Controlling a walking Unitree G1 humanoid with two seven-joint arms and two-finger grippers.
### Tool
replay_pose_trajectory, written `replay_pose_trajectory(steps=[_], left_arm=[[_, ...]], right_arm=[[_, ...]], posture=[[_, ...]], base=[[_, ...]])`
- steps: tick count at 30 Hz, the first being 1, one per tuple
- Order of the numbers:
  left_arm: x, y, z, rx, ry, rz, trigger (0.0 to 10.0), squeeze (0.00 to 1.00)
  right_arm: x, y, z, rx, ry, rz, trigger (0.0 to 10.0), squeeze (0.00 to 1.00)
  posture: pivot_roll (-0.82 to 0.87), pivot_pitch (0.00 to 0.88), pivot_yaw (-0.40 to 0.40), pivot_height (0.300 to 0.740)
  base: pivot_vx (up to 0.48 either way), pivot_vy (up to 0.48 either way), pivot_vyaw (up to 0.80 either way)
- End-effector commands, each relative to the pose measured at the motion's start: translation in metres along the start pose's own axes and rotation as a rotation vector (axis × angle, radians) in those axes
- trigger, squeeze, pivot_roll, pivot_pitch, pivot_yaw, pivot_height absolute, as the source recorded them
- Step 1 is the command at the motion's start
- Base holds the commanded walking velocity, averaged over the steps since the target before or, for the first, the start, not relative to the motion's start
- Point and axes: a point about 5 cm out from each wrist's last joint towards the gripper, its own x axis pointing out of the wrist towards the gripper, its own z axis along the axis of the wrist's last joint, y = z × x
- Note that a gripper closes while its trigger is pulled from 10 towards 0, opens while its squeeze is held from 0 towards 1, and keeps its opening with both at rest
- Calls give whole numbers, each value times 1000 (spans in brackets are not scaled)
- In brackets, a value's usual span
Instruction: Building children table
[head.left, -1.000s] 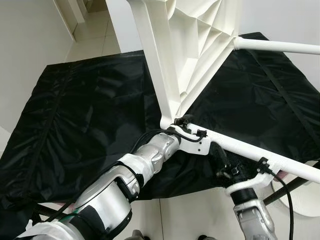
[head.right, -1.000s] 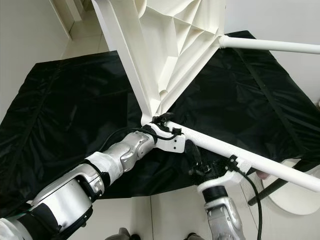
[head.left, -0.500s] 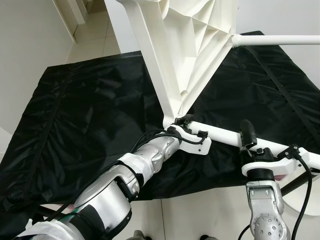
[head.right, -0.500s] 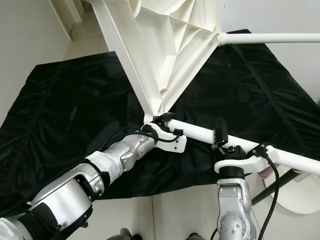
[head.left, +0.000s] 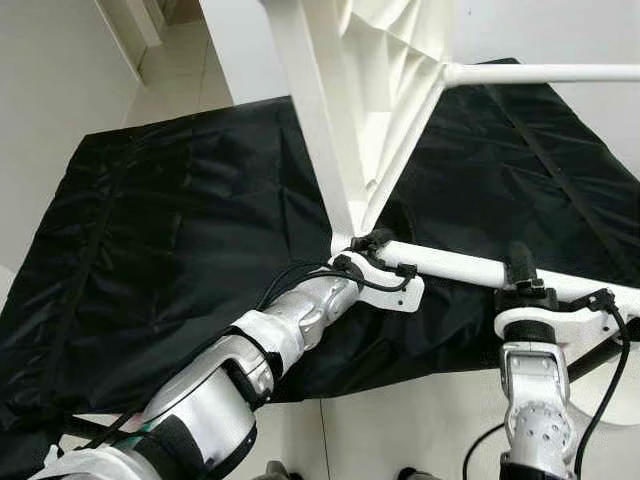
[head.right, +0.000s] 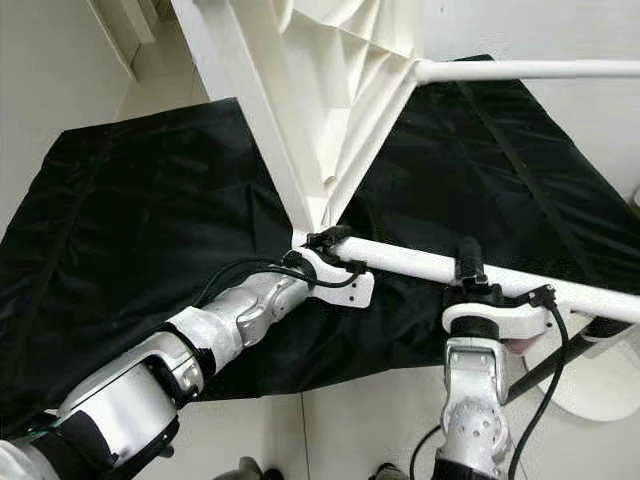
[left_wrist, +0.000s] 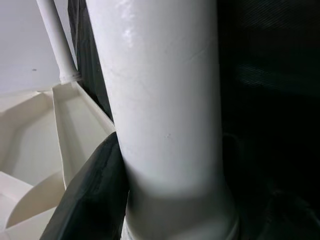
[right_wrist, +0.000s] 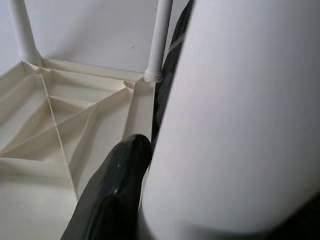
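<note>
In the head views we see the left gripper (head.left: 368, 243) clamped on the table leg (head.left: 450, 266) at the tabletop (head.left: 385, 60) corner. The right gripper (head.left: 520, 268) is clamped farther out. The leg runs sideways, away from the tabletop; the right wrist view shows the ribbed underside (right_wrist: 60, 125).

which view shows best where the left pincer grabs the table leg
The right eye view: the left pincer sits at the leg's socket end, under the tabletop corner. Left eye shows the same; the left wrist view shows one finger against the leg, too close for context.

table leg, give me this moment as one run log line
left gripper: on table leg at its joint with tabletop | right gripper: on same leg, farther out | black sheet below
</note>
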Motion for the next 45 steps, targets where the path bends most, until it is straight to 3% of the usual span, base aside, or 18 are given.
replay_pose_trajectory(steps=[1, 6, 12, 24, 25, 28, 29, 31, 32, 35, 43, 44, 45], left_arm=[[-10, -41, -17, 13, 49, -277, 10000, 71], [-17, -52, -9, 5, -33, -404, 10000, 51], [-32, -56, 1, 96, -143, -561, 10000, 4], [-38, -48, 12, 74, -172, -549, 10000, 20], [-36, -38, 14, -8, -162, -478, 10000, 63], [-34, -34, 14, -29, -151, -451, 10000, 94], [-33, -31, 14, -53, -142, -417, 10000, 733], [-31, -28, 14, -69, -136, -395, 10000, 733], [-30, -26, 15, -92, -144, -378, 10000, 1000], [-27, -12, 25, -116, -179, -281, 10000, 1000], [-28, 10, 43, -135, -278, -156, 10000, 1000], [-30, 15, 46, -152, -301, -137, 10000, 941], [-31, 17, 48, -163, -314, -127, 10000, 671]], right_arm=[[6, 0, -6, 20, 26, -2, 0, 0], [23, 0, -8, 34, 66, 21, 0, 0], [50, -5, -17, 67, 118, 42, 0, 0], [69, -6, -41, 173, 144, 79, 235, 0], [68, -4, -42, 160, 162, 105, 10000, 0], [68, -5, -42, 152, 163, 108, 10000, 0], [67, -6, -42, 144, 163, 106, 10000, 0], [66, -7, -42, 139, 163, 104, 10000, 0], [66, -9, -41, 135, 161, 100, 10000, 0], [65, -12, -42, 127, 153, 102, 10000, 0], [61, -15, -44, 118, 145, 111, 10000, 0], [58, -16, -44, 117, 143, 109, 10000, 0], [57, -17, -44, 117, 142, 108, 10000, 0]], posture=[[109, 102, 132, 740], [122, 101, 117, 740], [132, 103, 121, 740], [143, 101, 129, 740], [149, 99, 117, 740], [148, 100, 116, 740], [146, 100, 115, 740], [146, 100, 115, 740], [141, 101, 115, 740], [137, 103, 118, 740], [137, 102, 118, 740], [137, 102, 118, 740], [139, 101, 117, 740]], base=[[0, 0, 0], [0, 0, 0], [0, 0, 0], [0, 0, 0], [0, 0, 0], [0, 0, 0], [0, 0, 0], [0, 0, 0], [0, 0, 0], [0, 0, 0], [0, 0, 0], [0, 0, 0], [0, 0, 0]])
